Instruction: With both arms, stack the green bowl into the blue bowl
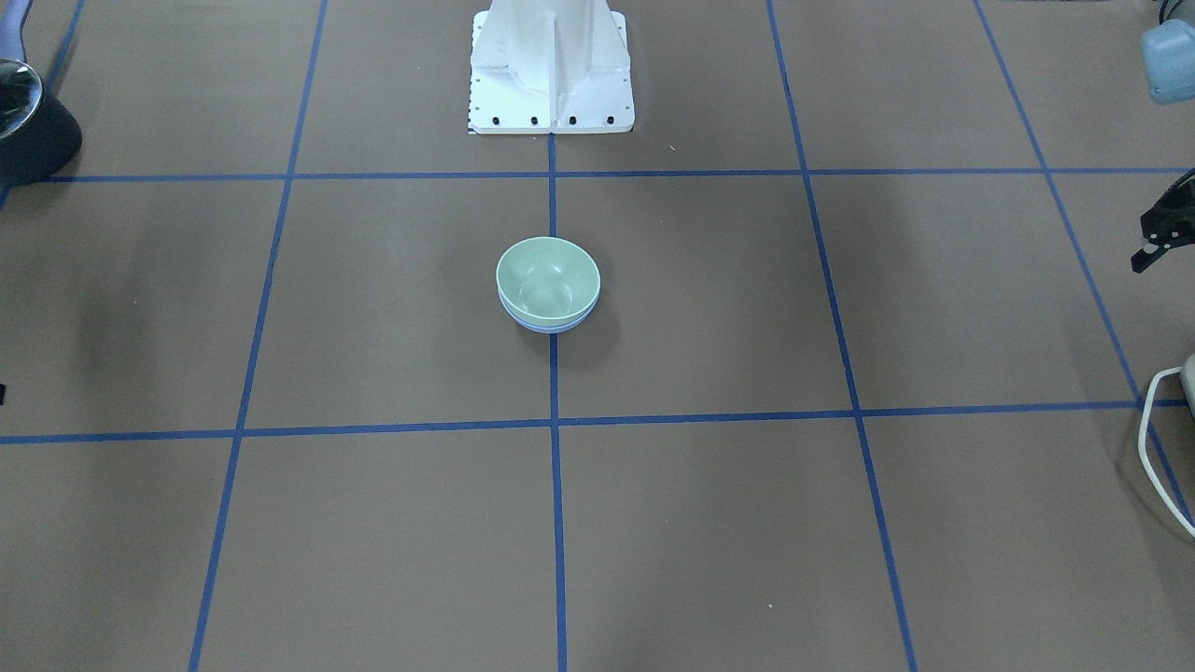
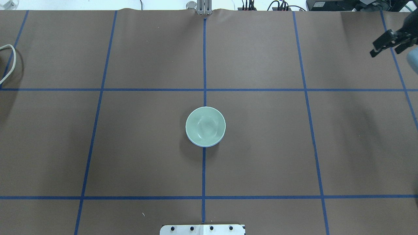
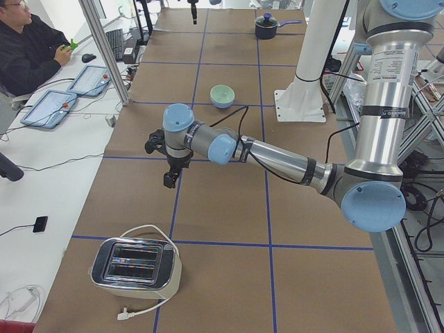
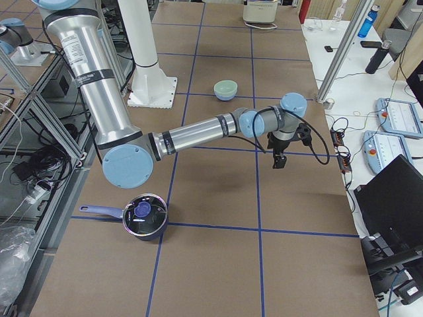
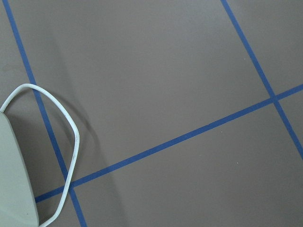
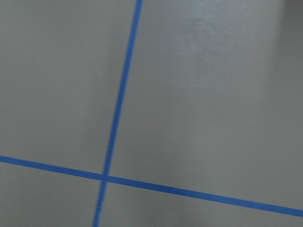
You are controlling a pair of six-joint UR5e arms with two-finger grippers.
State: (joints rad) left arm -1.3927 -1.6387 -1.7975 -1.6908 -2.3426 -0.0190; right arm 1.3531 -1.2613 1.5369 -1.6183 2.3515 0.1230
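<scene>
so the stack looks done to me. The green bowl sits inside the blue bowl, dead centre of the front view, right on the middle tape line; only a thin blue rim peeks out under the green one on its lower edge.

What's left, I'd guess, is just parking the arms without messing anything up. Keep both grippers high and out at the edges; any sweep home should go around the middle square, not over it, since two light nested bowls would slide from a small bump. Worth checking that the green one sits level; from overhead it looks even all round.

Tools: the right gripper hangs at the upper right of the overhead view, fingers looking spread, nothing between them. The left gripper is half cut off at the right edge of the front view; can't tell how its fingers stand. Both are well apart from the bowls.

Containers: the green bowl is empty, just glare inside; the blue bowl holds the green one and nothing else I can see. There's a pot at the lower left of the right-side view with its lid on, so its contents are hidden.
</scene>
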